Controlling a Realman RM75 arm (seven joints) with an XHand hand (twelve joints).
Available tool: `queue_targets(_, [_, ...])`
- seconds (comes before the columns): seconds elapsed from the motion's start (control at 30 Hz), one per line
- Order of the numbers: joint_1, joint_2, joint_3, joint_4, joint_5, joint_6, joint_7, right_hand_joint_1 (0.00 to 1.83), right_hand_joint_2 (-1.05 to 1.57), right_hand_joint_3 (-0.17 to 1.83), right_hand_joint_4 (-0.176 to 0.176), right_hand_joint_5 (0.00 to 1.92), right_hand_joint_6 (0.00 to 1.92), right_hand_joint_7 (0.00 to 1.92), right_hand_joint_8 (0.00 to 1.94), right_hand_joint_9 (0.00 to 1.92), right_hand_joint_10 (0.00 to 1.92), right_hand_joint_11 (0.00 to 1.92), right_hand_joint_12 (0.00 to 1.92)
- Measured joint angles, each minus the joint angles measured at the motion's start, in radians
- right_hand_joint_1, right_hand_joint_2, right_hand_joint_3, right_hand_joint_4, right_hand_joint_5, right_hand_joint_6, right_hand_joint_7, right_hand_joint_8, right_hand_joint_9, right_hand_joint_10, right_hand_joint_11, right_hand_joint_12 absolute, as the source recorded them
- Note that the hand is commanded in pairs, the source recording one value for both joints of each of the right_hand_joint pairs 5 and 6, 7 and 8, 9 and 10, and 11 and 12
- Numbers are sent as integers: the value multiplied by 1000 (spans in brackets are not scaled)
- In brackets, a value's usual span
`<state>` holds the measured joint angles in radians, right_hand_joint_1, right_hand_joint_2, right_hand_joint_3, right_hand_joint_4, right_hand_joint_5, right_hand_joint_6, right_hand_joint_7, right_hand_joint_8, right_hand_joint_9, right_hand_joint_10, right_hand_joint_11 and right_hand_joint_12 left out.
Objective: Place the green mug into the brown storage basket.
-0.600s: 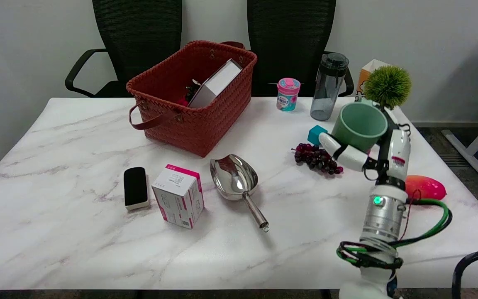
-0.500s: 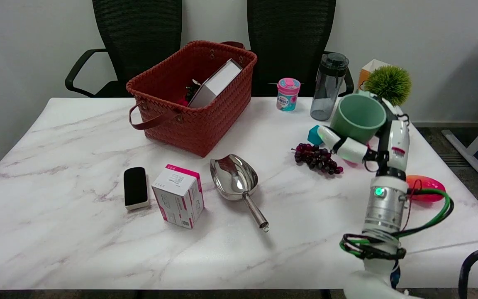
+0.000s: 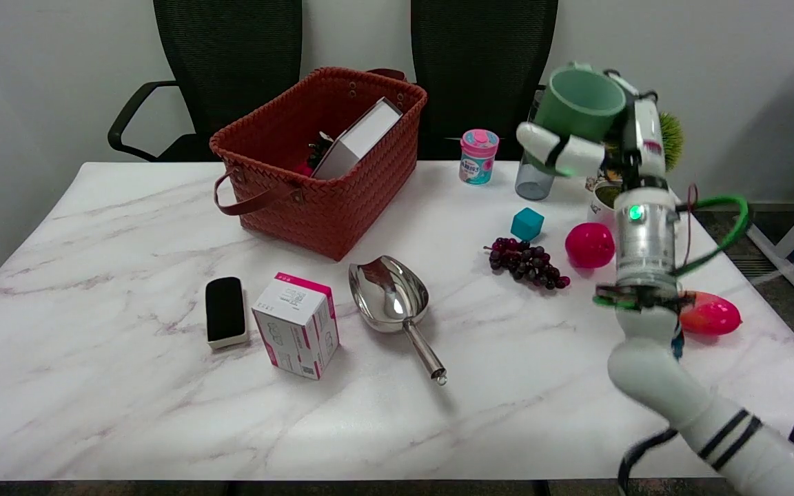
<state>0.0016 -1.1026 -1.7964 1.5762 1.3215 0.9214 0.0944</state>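
Head view: right hand [image 3: 597,141] holds green mug [image 3: 579,103] aloft; bottle [image 3: 531,180] and pink-lidded jar [image 3: 477,156] stand between it and brown basket [image 3: 342,200].

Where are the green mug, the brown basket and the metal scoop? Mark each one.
green mug [image 3: 579,103], head view, on its inner wall, held up by the right hand [image 3: 600,141]
brown basket [image 3: 349,203], head view, on its woven front wall
metal scoop [image 3: 389,293], head view, on its shiny bowl

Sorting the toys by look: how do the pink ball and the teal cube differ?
The pink ball is round and glossy; the teal cube is flat-faced with edges. The ball looks larger than the cube, and lies right of it. Both rest on the table beside the grapes.
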Motion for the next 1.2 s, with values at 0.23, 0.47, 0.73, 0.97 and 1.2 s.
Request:
queue_targets(0.23, [179, 32, 45, -25, 86, -215, 3, 1093, 1290, 544, 0, 1272, 1272, 1448, 1448, 1454, 1454, 1158, 1158])
queue_targets(0.47, [368, 44, 34, -88, 150, -381, 4, 1088, 1304, 547, 0, 1282, 1282, 1456, 1456, 1463, 1463, 1169, 1169])
queue_targets(0.73, [600, 25, -35, -216, 224, -535, 5, 1084, 1307, 549, 0, 1283, 1283, 1463, 1463, 1465, 1465, 1171, 1171])
queue_targets(0.97, [799, -27, -130, -406, 285, -645, 7, 1088, 1293, 551, 0, 1274, 1274, 1465, 1465, 1456, 1456, 1158, 1158])
queue_targets(1.2, [973, -106, -220, -623, 321, -749, 7, 1075, 1287, 554, 0, 1264, 1264, 1458, 1458, 1445, 1445, 1147, 1147])
